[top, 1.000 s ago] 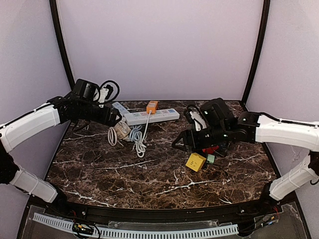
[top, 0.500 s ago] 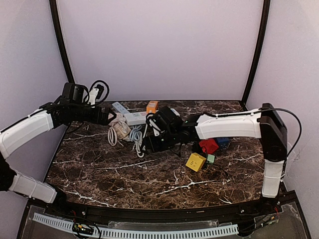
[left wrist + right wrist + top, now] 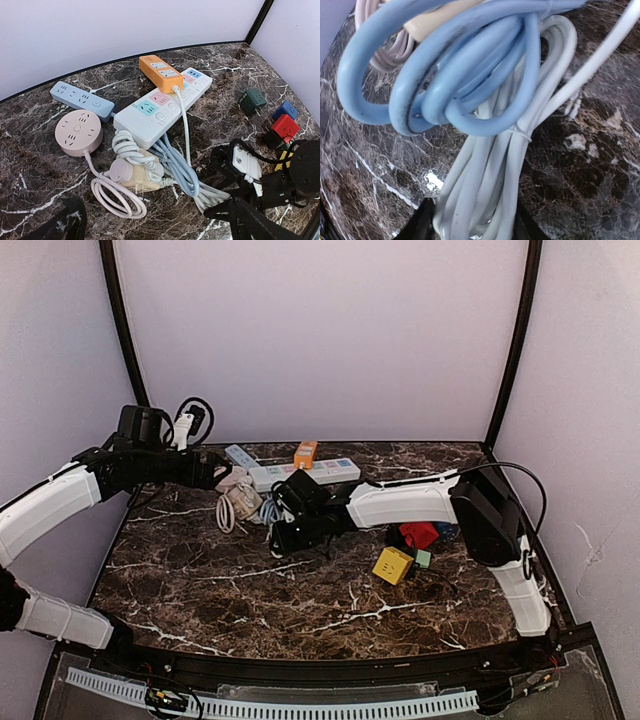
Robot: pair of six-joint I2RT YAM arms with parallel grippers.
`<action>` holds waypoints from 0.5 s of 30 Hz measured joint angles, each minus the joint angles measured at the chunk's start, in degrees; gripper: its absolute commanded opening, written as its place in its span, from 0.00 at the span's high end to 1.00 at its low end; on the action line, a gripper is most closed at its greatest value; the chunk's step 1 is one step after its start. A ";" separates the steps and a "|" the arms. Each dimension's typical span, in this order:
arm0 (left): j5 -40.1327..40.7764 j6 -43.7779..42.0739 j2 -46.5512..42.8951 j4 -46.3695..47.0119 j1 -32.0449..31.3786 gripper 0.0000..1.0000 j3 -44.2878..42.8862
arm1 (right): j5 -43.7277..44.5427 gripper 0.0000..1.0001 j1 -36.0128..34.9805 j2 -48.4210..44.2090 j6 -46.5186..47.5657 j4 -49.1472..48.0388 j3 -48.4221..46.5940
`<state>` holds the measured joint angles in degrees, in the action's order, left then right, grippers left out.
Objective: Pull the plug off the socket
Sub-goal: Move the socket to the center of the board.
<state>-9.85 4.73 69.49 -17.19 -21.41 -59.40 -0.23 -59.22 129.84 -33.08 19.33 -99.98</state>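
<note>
Right pincer (image 3: pixel 285 529) has swung leftward from 3 o'clock and now clamps the white cord coil (image 3: pixel 480 190). Left pincer (image 3: pixel 217 478) gapes at 10 o'clock. Orange socket block stays against the power strip (image 3: pixel 150 112) at 12.

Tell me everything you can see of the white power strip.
The white power strip is a long, flat, plastic-looking bar with pastel socket panels in teal, pink and blue. It lies flat and diagonal towards the back of the marble table. An orange block sits on its far half, and coiled cables crowd its near end.
</note>
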 measured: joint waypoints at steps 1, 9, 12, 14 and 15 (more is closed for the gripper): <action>-0.04 0.00 0.00 0.02 0.00 0.01 0.00 | -0.17 0.90 0.00 0.48 -0.13 0.07 -0.31; 0.96 -0.50 -0.22 0.00 0.00 0.01 0.00 | -1.38 1.00 0.04 -1.16 -0.55 -1.16 1.70; 1.36 -0.81 -0.22 -0.02 0.00 0.01 0.00 | -2.51 1.00 0.00 -3.76 -0.20 -1.77 4.22; 1.57 -1.03 -0.22 0.00 0.00 0.01 0.00 | -3.52 1.00 0.00 -6.38 -0.17 -2.29 7.06; 1.70 -1.11 -0.22 -0.02 0.00 0.01 0.00 | -4.09 1.00 -0.02 -7.76 -0.15 -2.58 8.50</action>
<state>-8.14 3.62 69.28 -17.21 -21.41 -59.40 -4.32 -59.24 122.08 -33.23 16.75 -91.48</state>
